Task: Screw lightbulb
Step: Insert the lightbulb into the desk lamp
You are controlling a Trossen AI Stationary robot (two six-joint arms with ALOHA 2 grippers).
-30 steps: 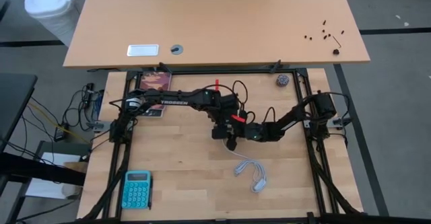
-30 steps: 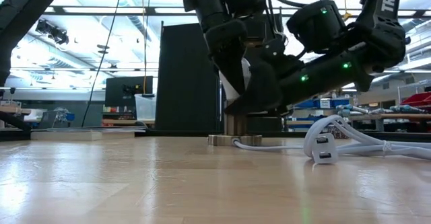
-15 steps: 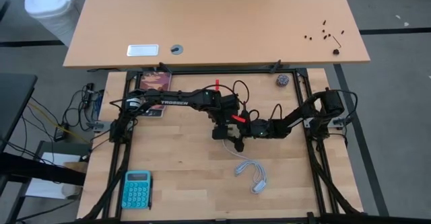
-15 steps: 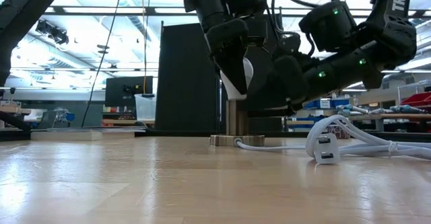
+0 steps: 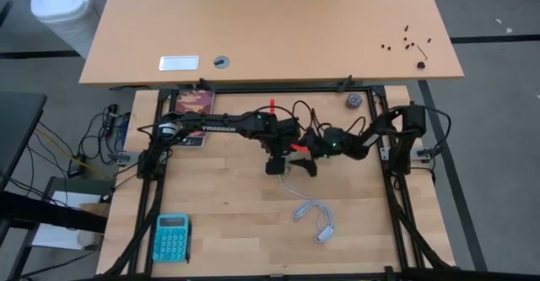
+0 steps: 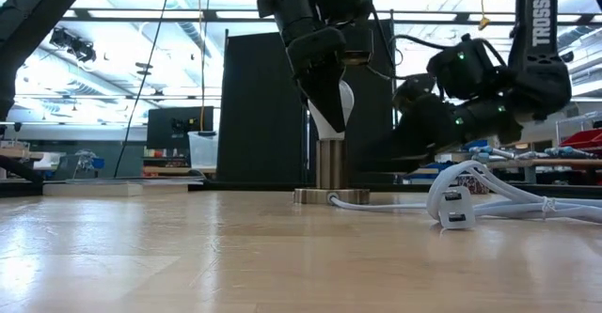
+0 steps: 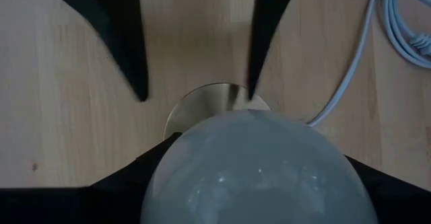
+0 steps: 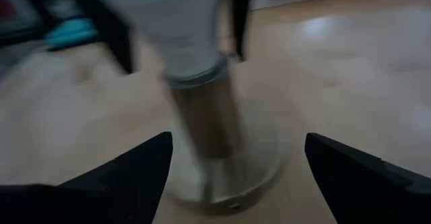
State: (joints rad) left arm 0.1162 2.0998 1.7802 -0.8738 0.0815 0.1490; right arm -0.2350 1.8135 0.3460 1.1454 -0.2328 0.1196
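Note:
The white lightbulb (image 6: 342, 104) stands upright on a brass socket post (image 6: 329, 165), whose round base disc (image 6: 329, 196) rests on the table. The bulb's narrow end sits in the silvery collar (image 8: 196, 70) atop the post. My left gripper (image 6: 324, 87) comes down from above and is shut on the bulb, which fills the left wrist view (image 7: 256, 170). My right gripper (image 8: 239, 138) stands open and level, just right of the post. Its fingers flank the post at a distance and touch nothing. In the high view both grippers (image 5: 276, 164) (image 5: 306, 164) meet at the table's middle. My left gripper pinches the bulb's white globe (image 7: 168, 167) between its two fingers, one on each side. The fingers (image 6: 315, 64) slant steeply down from above. The bulb stays upright, its narrow end in the top of the socket post.
A white cord with a plug (image 5: 314, 215) runs from the socket disc and lies coiled near and to the right (image 6: 451, 205). A teal calculator (image 5: 171, 237) sits near left, a small purplish ball (image 5: 353, 101) far right. Black frame rails (image 5: 396, 205) edge the table.
My right gripper has drawn back from the socket post toward the table's right edge and tipped closer to level. The post, which it covered in the low view, now shows bare. The bulb and the socket stand as before.

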